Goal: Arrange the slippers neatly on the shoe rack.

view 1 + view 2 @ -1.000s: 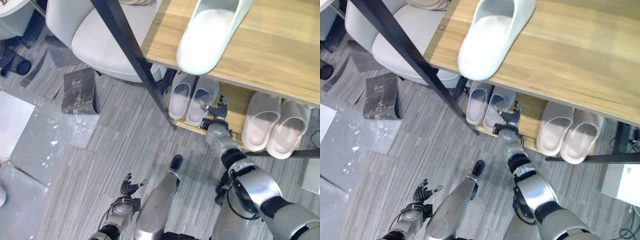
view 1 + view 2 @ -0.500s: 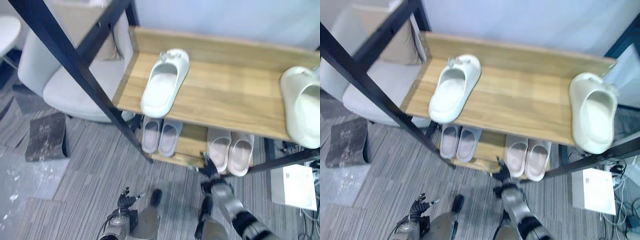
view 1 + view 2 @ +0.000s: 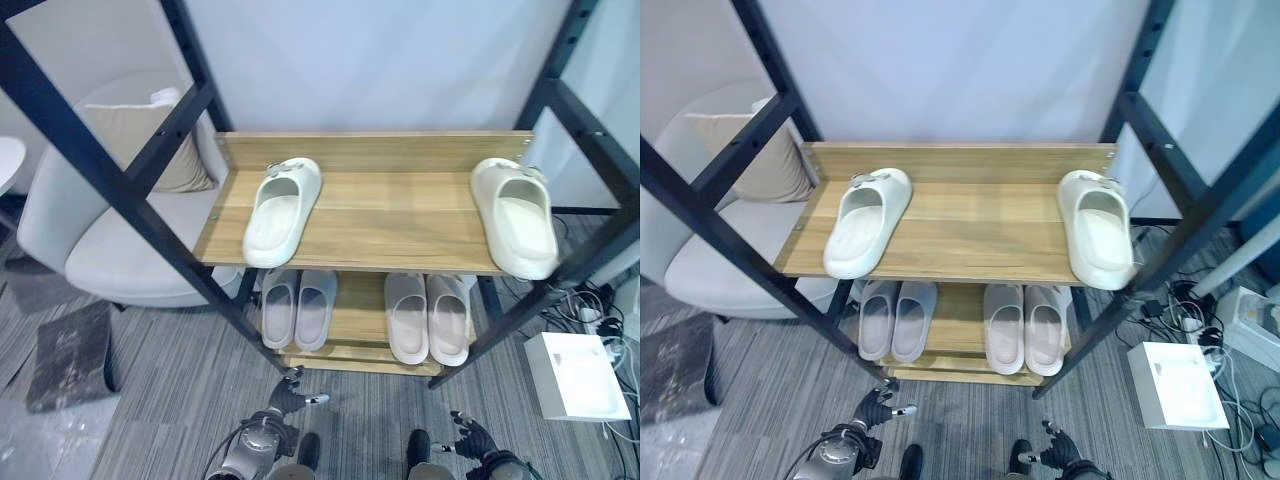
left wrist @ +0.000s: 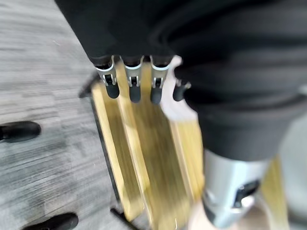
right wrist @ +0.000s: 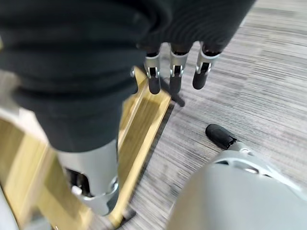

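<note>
Two white slippers lie on the top shelf (image 3: 400,215) of the rack (image 3: 130,205), far apart: the left slipper (image 3: 282,209) near the shelf's left end, angled a little, its toe toward the back, and the right slipper (image 3: 514,215) at the right end, its heel at the front edge. On the lower shelf (image 3: 355,325) two more pairs sit side by side, toes inward: a left pair (image 3: 297,307) touching each other, and a right pair (image 3: 428,317) likewise, with a gap of bare wood between the pairs.

The rack is black metal posts and slanted braces with wooden boards, set against a pale wall. A grey chair (image 3: 90,240) with a beige cushion (image 3: 155,150) stands just beside the rack's left. A white box (image 3: 578,375) and loose cables lie on the grey striped carpet (image 3: 170,410) to the rack's right.

Both hands hang low over the carpet in front of the rack, holding nothing. The left hand (image 3: 285,392) has its fingers (image 4: 132,86) straight and relaxed, pointing toward the rack's base. The right hand (image 3: 470,437) likewise has loose, extended fingers (image 5: 175,76), well clear of any slipper.
</note>
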